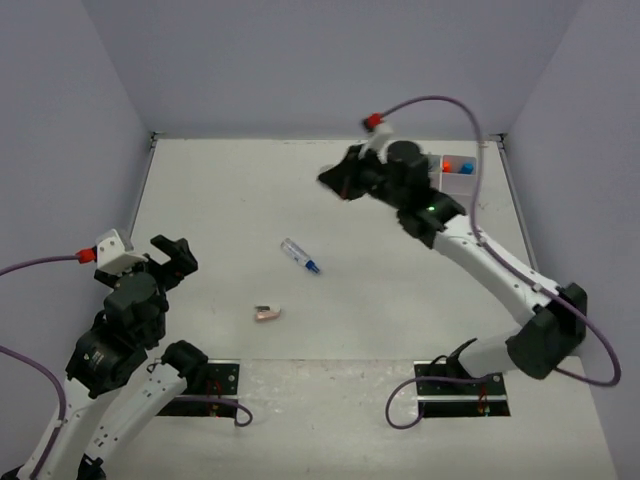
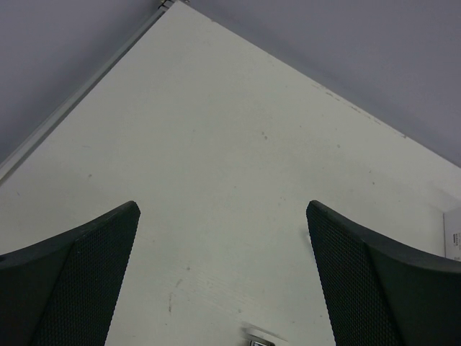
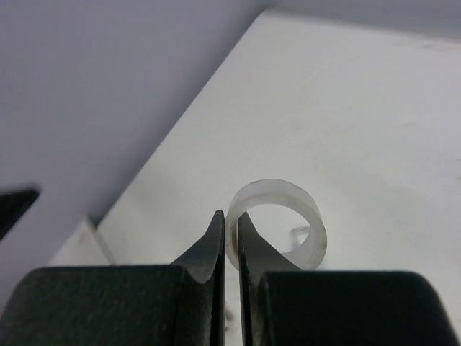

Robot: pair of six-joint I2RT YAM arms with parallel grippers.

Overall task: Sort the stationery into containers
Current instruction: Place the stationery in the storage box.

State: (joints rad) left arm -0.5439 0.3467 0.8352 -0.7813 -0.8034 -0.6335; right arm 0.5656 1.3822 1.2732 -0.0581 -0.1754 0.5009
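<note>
left gripper point(image 1: 175, 252) at 8 o'clock, jaws wide apart, holding nothing. copper piece point(image 1: 267, 314) and clear pen point(image 1: 300, 256) lie mid table point(image 1: 220, 190), pen axis 10-to-4. right gripper point(image 3: 231, 220) is clamped on the tape roll point(image 3: 277, 191) wall, one finger inside the ring, probably lifted clear. organiser box point(image 1: 458, 187) is at its 3 o'clock by the far-right edge, partly behind that arm's wrist

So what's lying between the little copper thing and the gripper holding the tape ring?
Just a clear, blue-tipped pen lies between the copper piece and right gripper, shown in the top view.
</note>
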